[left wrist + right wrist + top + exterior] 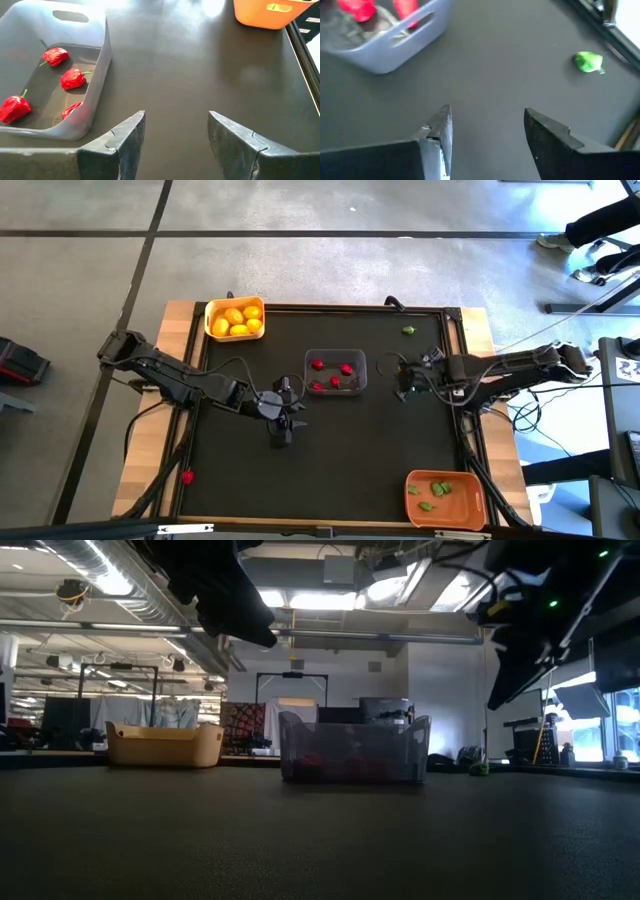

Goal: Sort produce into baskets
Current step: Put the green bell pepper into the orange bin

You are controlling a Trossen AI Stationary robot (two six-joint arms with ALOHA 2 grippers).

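The clear basket (336,372) stands mid-table with several red pieces (72,78) lying on its floor. The yellow basket (235,319) at the far left holds yellow-orange fruits. The orange basket (443,497) at the near right holds green pieces. One green piece (409,331) lies on the mat at the far right; it also shows in the right wrist view (588,62). A red piece (187,476) lies on the mat's left edge at the near left. My left gripper (290,412) is open and empty just near-left of the clear basket. My right gripper (400,379) is open and empty to the right of it.
The black mat (330,460) lies inside a wooden border with raised rails. Open mat stretches between the clear basket and the orange basket. Cables run along both table sides. A person's legs (600,225) show beyond the far right corner.
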